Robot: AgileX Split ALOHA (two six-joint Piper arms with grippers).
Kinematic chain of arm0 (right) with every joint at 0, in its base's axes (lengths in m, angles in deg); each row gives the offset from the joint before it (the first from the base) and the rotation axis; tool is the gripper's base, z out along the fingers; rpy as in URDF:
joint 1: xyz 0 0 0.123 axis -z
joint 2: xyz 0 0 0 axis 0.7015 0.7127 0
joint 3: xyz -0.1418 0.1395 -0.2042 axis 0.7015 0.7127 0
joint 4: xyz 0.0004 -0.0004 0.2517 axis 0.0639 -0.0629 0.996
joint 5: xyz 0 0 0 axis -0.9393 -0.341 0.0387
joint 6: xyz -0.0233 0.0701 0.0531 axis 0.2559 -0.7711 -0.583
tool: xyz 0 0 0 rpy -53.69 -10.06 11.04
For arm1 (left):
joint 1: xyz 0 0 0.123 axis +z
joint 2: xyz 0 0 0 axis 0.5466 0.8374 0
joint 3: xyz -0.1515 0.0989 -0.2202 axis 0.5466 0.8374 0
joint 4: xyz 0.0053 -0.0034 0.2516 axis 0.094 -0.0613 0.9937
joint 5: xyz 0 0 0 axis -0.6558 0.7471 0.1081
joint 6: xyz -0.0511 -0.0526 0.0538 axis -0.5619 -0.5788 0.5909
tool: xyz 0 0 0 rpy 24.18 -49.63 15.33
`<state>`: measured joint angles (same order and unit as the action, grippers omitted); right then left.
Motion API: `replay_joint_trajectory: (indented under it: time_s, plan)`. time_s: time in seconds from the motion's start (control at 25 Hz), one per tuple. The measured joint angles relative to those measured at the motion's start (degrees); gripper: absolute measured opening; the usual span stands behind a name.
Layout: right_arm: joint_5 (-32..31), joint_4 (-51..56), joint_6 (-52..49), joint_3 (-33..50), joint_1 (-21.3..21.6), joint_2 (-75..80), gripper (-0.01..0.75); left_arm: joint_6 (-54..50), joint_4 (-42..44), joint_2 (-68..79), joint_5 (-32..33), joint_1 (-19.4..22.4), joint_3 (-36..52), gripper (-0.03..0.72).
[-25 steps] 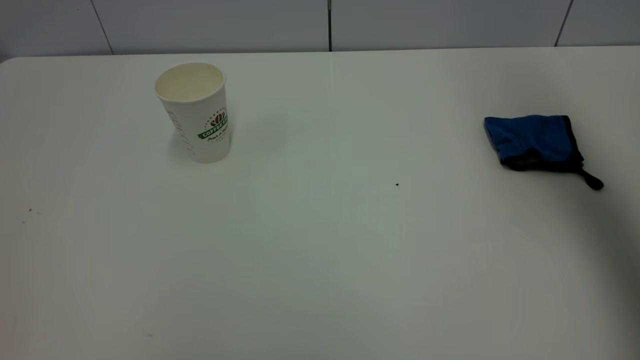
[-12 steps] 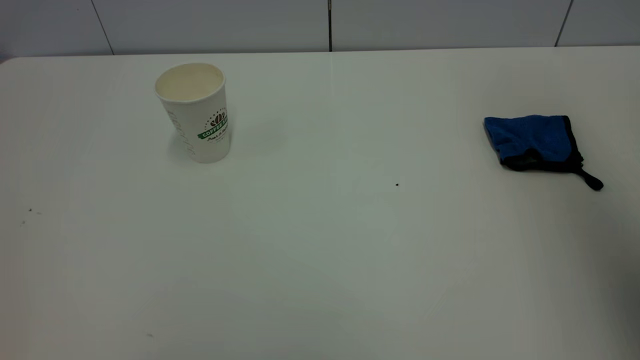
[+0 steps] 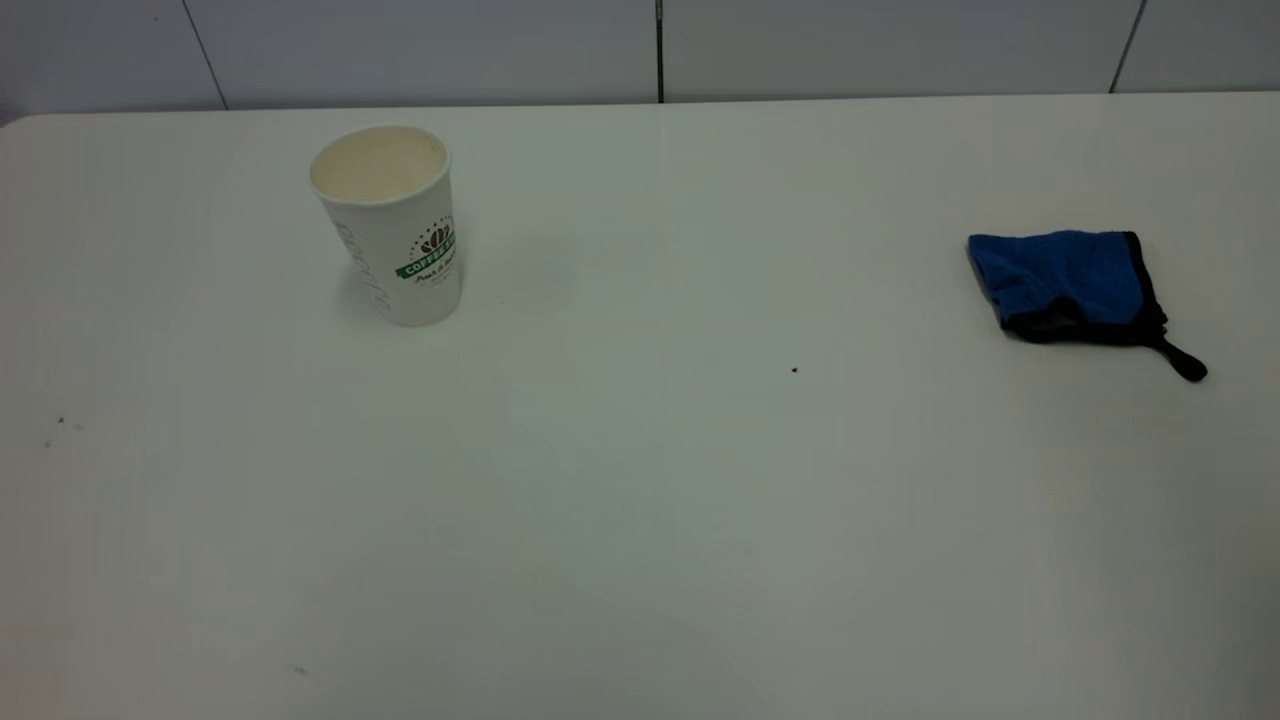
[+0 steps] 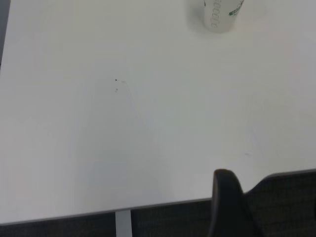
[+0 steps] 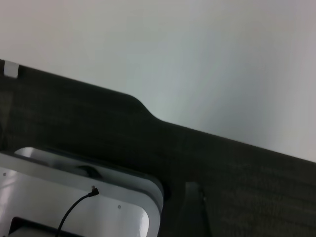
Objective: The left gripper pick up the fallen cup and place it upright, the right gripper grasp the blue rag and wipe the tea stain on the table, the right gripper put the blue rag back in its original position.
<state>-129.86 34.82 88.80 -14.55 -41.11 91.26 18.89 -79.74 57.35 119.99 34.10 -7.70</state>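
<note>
Cup [image 3: 388, 222] upright, far from left gripper's [image 4: 228, 202] fingers.

One cup [image 3: 392, 228], one blue rag [image 3: 1075, 284] and one table [image 3: 640, 520] are in view.

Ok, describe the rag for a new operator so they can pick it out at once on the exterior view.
Start with the white table and look to its right side, far from the upright cup at the left. The blue rag lies flat there, alone. It is the only bright-blue thing, folded, black-edged, with a short black loop tab toward the near right.
</note>
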Motion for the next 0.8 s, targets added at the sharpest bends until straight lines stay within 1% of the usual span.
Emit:
replay_joint_trajectory:
  time_s: [0.32, 0.52, 0.68, 0.8]
  plan:
    - [0.1, -2.3, -5.1, 7.8, -1.1, -15.8, 0.698, 0.0, 0.0, 0.0, 0.0, 0.0, 0.0, 0.447]
    - [3.3, -2.6, -5.4, 11.9, -1.1, -22.8, 0.694, 0.0, 0.0, 0.0, 0.0, 0.0, 0.0, 0.447]
    - [6.0, -3.0, -5.6, 12.4, -1.1, -28.8, 0.692, 0.0, 0.0, 0.0, 0.0, 0.0, 0.0, 0.447]
    - [6.4, -3.6, -7.3, 13.1, -1.1, -32.0, 0.690, 0.0, 0.0, 0.0, 0.0, 0.0, 0.0, 0.447]
